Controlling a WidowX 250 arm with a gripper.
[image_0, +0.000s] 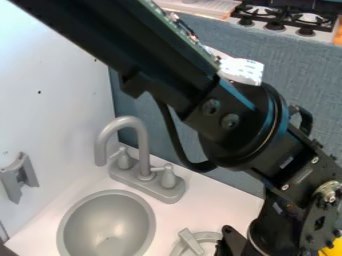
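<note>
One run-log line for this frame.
gripper: bottom of view, right of centre | nearest: grey ring-shaped part | held: cannot tell | sink, faucet: farther left | yellow item: bottom right corner

Bright scene; white wall (50, 65) palest toward upper left; soft sheen inside gray basin (107, 217).

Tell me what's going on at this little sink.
A black robot arm reaches across a toy kitchen counter, its gripper low beside a grey round thing with a bar on it. Whether it touches that or holds anything can't be made out. The grey sink basin and its faucet stand to the left in the picture, and a bit of something yellow peeks out at the lower right.
</note>
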